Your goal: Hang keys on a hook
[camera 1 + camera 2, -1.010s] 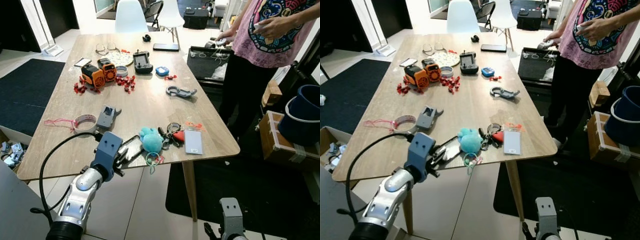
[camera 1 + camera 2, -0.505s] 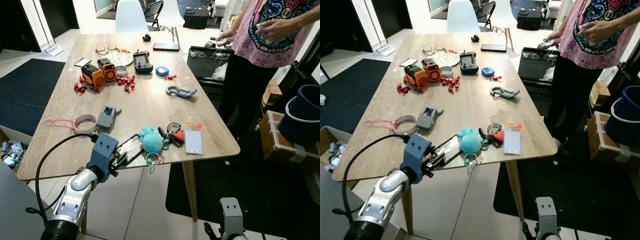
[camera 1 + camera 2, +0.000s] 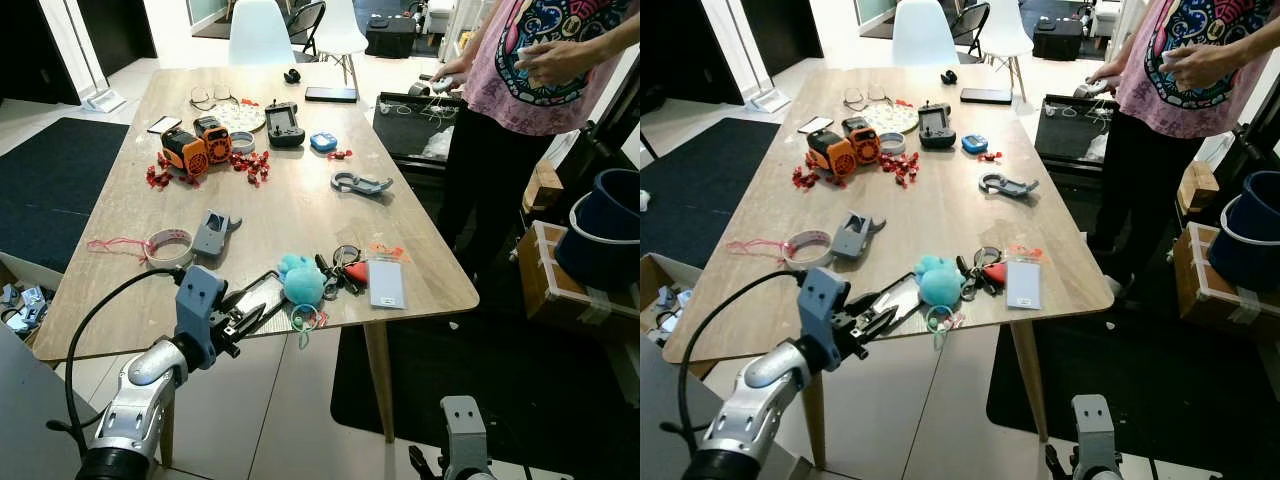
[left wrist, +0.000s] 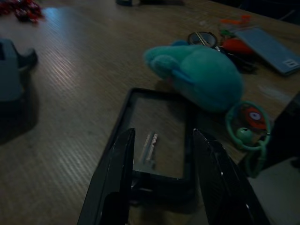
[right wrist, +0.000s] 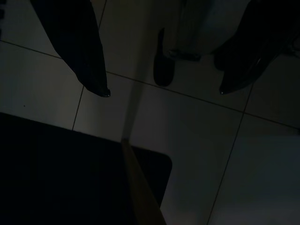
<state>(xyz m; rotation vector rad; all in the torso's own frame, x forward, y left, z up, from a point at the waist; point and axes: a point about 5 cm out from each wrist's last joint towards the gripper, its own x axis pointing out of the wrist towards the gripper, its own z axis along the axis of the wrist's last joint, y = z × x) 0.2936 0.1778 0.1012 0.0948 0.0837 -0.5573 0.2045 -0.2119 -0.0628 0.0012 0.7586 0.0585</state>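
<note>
A bunch of keys [image 3: 338, 268] lies near the table's front edge, joined to a teal plush toy [image 3: 302, 283] and a green coil ring [image 3: 305, 318]. A grey hook-shaped clip [image 3: 360, 183] rests further back on the wooden table [image 3: 300, 210]. My left gripper [image 3: 245, 318] is open at the front edge. In the left wrist view its fingers [image 4: 117, 173] straddle the near end of a black-framed card holder [image 4: 159, 136], with the plush [image 4: 201, 77] just beyond. My right gripper [image 5: 163, 93] hangs open over the tiled floor.
A person in a pink shirt [image 3: 540, 60] stands at the table's right side. A badge card [image 3: 386, 283], tape roll [image 3: 170, 243], grey holder [image 3: 212, 232], orange device [image 3: 190, 148] and controller [image 3: 285, 122] lie on the table. Boxes and a blue bucket [image 3: 610, 225] stand on the right.
My left arm has drawn back and to the left along the table's front edge, and its open fingers now show pointing at the card holder. The keys have not moved.
</note>
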